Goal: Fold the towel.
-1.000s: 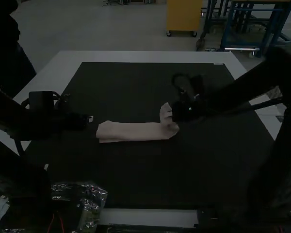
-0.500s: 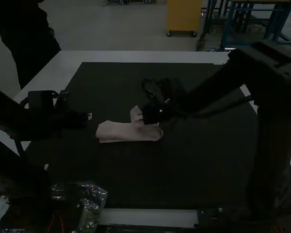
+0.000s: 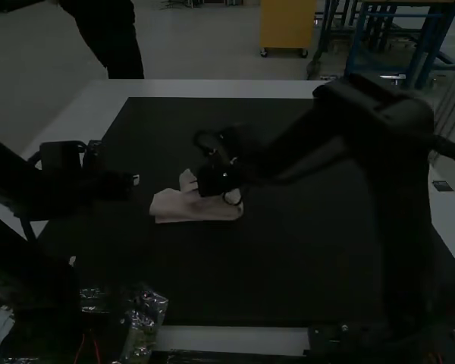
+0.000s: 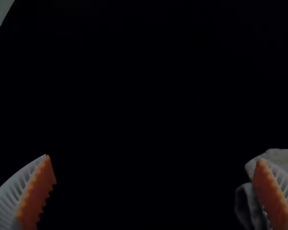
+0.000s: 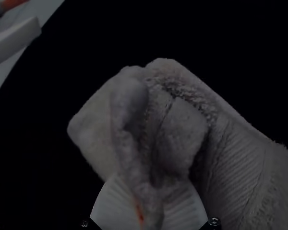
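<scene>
High view first: any read on the towel (image 3: 178,208)?

"Folded into a short strip, rumpled on top, on the dark mat (image 3: 288,265) over the surface (image 3: 212,88). Lying crosswise, lengthwise from the left arm's (image 3: 61,189) side towards the right arm's (image 3: 288,152)."

"And the right hand (image 3: 198,184)?"

"Just over the towel, about mid-length, reaching in from the right. Closed on a raised fold in the right wrist view, with cloth pinched between white fingers (image 5: 113,201)."

"Left hand (image 3: 135,180)?"

"Spread wide and empty, just past the left end (handy for steadying, perhaps). Nearer to that end than the right hand."

"So, probably partway through a fold. Which way next?"

"Leftwards along the long axis, most likely: carry the pinched fold towards the left end, then lower and let go. Not across the width."

"Any risk?"

"Dragging the under layer along, or leaving a lump at the crease. Better to keep low and line up edges before release."
</scene>
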